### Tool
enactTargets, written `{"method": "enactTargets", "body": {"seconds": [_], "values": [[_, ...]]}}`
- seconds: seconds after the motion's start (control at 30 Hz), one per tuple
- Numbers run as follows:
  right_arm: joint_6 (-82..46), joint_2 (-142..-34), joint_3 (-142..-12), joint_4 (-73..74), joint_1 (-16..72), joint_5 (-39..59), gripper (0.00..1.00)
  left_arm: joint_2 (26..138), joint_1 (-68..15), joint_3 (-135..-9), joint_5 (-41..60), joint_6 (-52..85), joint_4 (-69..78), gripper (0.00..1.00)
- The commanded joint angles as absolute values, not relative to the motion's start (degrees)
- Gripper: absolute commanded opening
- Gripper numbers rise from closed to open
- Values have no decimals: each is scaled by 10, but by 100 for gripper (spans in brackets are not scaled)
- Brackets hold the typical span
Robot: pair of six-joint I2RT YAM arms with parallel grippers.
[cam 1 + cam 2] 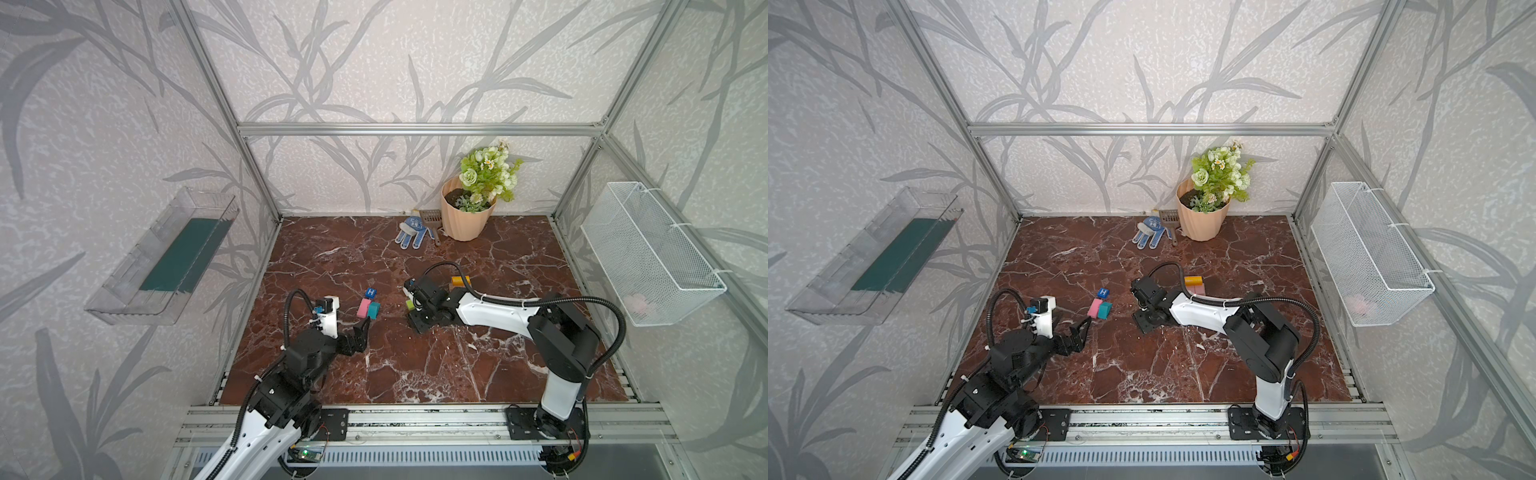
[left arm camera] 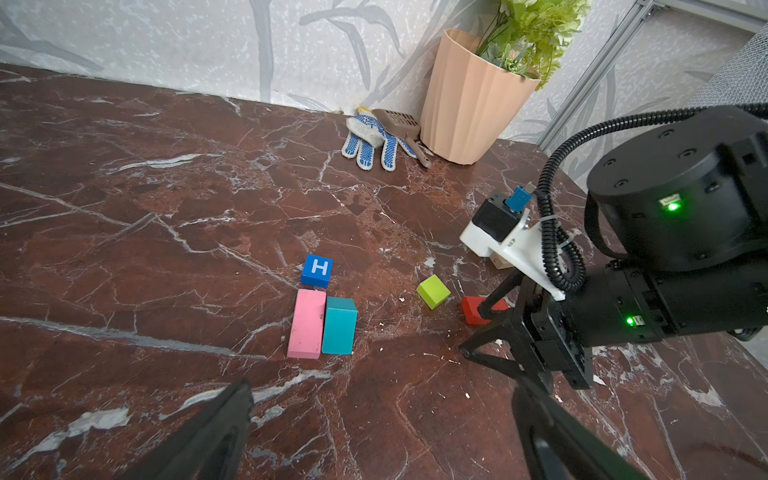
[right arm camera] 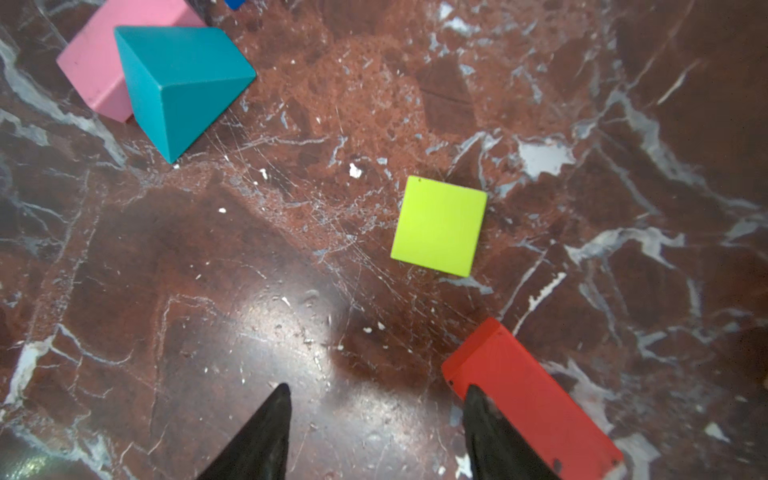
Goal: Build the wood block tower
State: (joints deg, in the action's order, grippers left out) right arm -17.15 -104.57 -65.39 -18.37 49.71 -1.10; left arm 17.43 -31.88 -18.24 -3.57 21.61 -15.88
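**One letter among scattered blocks**

A white "H" marks the blue cube point(image 2: 317, 270). On the marble table point(image 2: 166, 208) one pink block point(image 2: 306, 324) touches one teal block point(image 2: 339, 326). One lime block point(image 3: 438, 226) and one red block point(image 3: 528, 386) lie near the right gripper point(image 3: 374, 388), whose fingers are spread and empty. The left gripper point(image 2: 382, 388) gapes wide and empty.

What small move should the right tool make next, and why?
Probably shift the right tool sideways until the flat red wooden block lies between its jaws: they stand open and empty, and the block sits at one jaw, not between them.
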Motion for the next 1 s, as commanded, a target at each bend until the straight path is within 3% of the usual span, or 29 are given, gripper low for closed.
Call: {"method": "enactTargets", "body": {"seconds": [0.0, 0.2, 0.37, 0.97], "values": [[-180, -994, -636, -200, 495, -33, 71, 169, -320, -175, -42, 222, -166, 99], [-216, -943, -561, -190, 490, -81, 79, 166, -321, -174, -40, 221, -166, 99], [-231, -951, -535, -168, 471, -65, 80, 166, -321, -173, -38, 221, -164, 99], [-213, -1087, -652, -185, 461, -45, 80, 164, -321, -172, -39, 221, -165, 99]]}}
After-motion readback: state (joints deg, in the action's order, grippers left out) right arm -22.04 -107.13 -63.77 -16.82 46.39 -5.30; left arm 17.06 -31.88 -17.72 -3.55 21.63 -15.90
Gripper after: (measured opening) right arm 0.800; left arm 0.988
